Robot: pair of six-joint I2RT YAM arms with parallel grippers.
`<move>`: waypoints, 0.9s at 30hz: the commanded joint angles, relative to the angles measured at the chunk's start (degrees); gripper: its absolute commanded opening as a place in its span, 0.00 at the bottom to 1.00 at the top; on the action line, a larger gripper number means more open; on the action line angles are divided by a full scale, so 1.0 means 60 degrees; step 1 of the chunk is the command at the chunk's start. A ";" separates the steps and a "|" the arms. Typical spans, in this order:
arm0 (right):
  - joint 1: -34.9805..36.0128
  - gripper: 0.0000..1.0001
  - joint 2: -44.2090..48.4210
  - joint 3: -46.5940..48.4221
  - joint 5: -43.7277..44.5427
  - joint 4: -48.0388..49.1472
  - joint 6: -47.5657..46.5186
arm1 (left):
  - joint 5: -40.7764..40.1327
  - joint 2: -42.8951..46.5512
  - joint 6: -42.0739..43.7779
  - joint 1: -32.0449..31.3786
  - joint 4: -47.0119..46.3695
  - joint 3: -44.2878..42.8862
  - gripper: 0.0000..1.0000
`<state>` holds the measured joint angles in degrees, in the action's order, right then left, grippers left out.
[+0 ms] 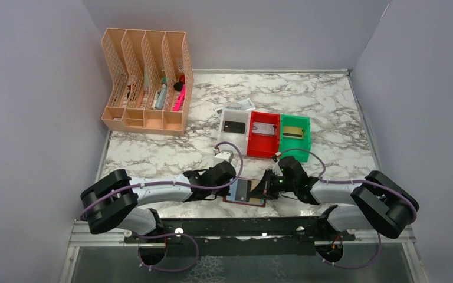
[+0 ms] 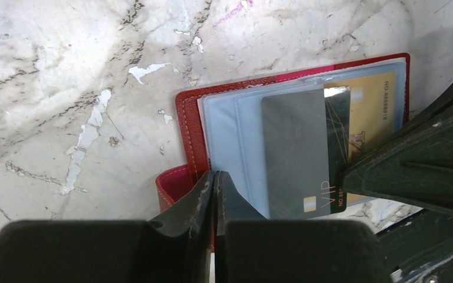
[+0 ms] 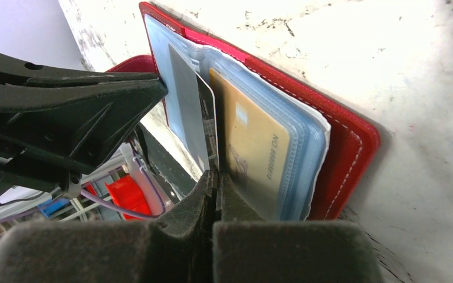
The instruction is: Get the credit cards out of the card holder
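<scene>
Maroon card holder (image 2: pixel 187 118) lies open between both claws, long axis claw to claw. We see left claw (image 2: pixel 214 180) clenched at its edge, right claw (image 3: pixel 215 180) pinching black card (image 2: pixel 295 156), crosswise, poking toward it.

Near table (image 1: pixel 330 112) edge: card holder (image 1: pixel 246 192) lay flat, left gripper (image 1: pixel 230 190) at its left side, right gripper (image 1: pixel 266 187) at its right | in its sleeves: credit card (image 2: pixel 298 159) lay over second card (image 2: pixel 371 112) | behind: three bins (image 1: pixel 262 152) side by side | far left: desk organizer (image 1: pixel 147 82).
</scene>
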<state>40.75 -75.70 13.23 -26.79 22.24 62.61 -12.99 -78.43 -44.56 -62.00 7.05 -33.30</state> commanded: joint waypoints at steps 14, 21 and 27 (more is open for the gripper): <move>-0.0068 0.01 -0.1122 0.0316 -0.0443 0.0573 -0.0079 | 0.0241 0.0289 0.0750 -0.0070 0.0932 -0.0779 0.48; -0.0068 0.01 -0.1161 0.0285 -0.0471 0.0645 -0.0051 | 0.0087 -0.0987 0.0724 -0.0075 0.1699 -0.1227 0.43; -0.0068 0.01 -0.1086 0.0297 -0.0450 0.0578 -0.0046 | -0.0082 -0.1302 0.0669 -0.0082 0.2097 -0.1181 0.25</move>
<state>40.75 -81.82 15.07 -29.65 26.15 62.57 -13.28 -84.12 -40.36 -62.26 16.34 -41.25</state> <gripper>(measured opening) 0.017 0.319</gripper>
